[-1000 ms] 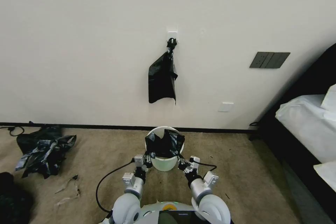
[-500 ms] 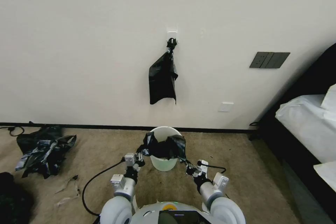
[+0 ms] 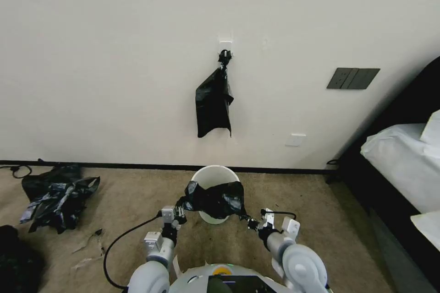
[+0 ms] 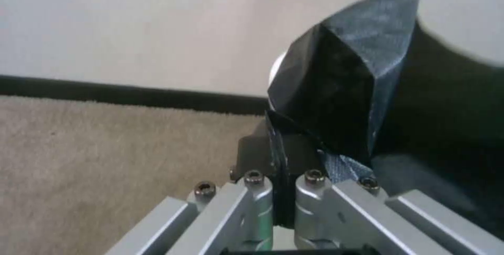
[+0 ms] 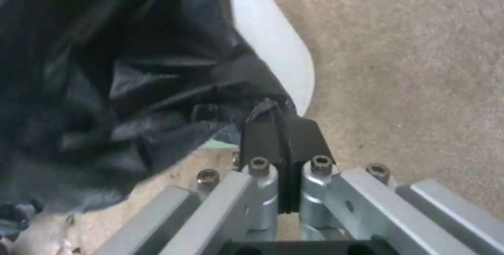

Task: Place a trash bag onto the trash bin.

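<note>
The cream-white trash bin (image 3: 213, 176) stands on the carpet near the wall, straight ahead of me. A glossy black trash bag (image 3: 215, 200) is stretched between my two grippers across the bin's near side, covering its front. My left gripper (image 3: 179, 213) is shut on the bag's left edge, and my right gripper (image 3: 250, 222) is shut on its right edge. In the left wrist view the black fingers (image 4: 262, 148) pinch the bag (image 4: 346, 89). The right wrist view has the fingers (image 5: 262, 137) clamped on crumpled bag (image 5: 115, 82) beside the bin's rim (image 5: 273, 46).
A black bag (image 3: 213, 103) hangs from a wall hook above the bin. A black plastic pile with blue-grey patches (image 3: 57, 197) lies on the carpet at the left. A bed with white bedding (image 3: 403, 165) stands at the right. A cable (image 3: 123, 242) trails from my left arm.
Both grippers have pulled back toward me and spread apart, drawing the bag out of the bin's mouth and stretching it wider over the near rim.
</note>
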